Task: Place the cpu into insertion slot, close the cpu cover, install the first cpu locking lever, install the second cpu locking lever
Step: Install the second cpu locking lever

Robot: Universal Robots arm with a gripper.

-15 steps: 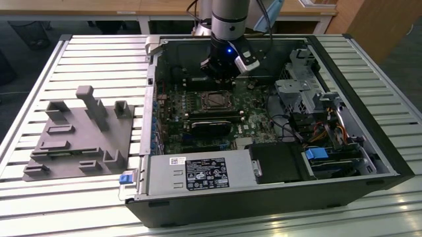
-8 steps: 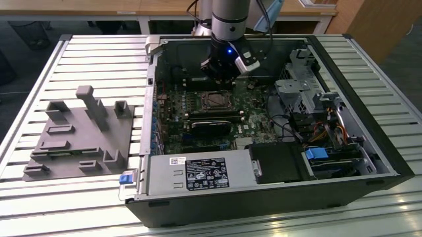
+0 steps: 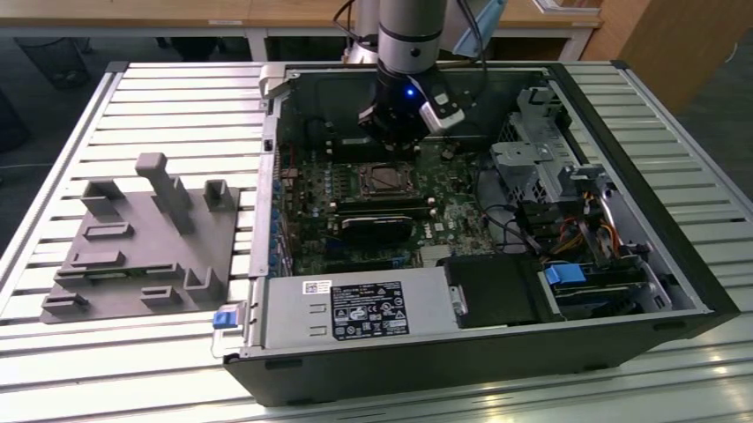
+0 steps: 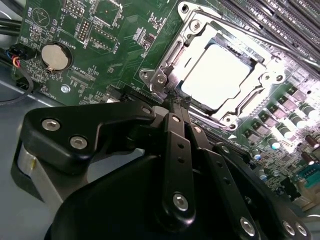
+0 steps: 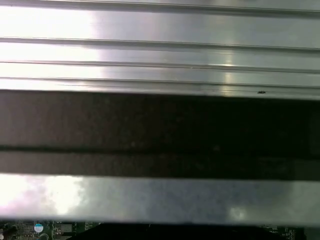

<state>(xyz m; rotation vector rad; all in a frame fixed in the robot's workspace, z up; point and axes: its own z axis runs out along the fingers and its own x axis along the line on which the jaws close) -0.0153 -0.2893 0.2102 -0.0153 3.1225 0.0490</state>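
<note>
The cpu (image 4: 220,75) lies flat in the insertion slot (image 3: 383,181) on the green board, its silvery top showing through the window of the cpu cover (image 4: 196,39), which is folded down over it. A thin lever rod (image 4: 260,42) runs along one side of the socket. My gripper (image 4: 176,102) is shut, its black fingers (image 4: 172,130) pressed together with the tips at the socket's corner by a small metal tab (image 4: 159,82). In the exterior view the gripper (image 3: 394,143) hangs inside the open computer case just behind the socket.
Long black memory slots (image 4: 280,20) and a coin battery (image 4: 54,56) flank the socket. A black block (image 3: 376,225) sits in front of it, then the power supply (image 3: 353,313). Drive cages and cables (image 3: 553,194) fill the case's right. A grey fixture (image 3: 147,238) lies on the slatted table.
</note>
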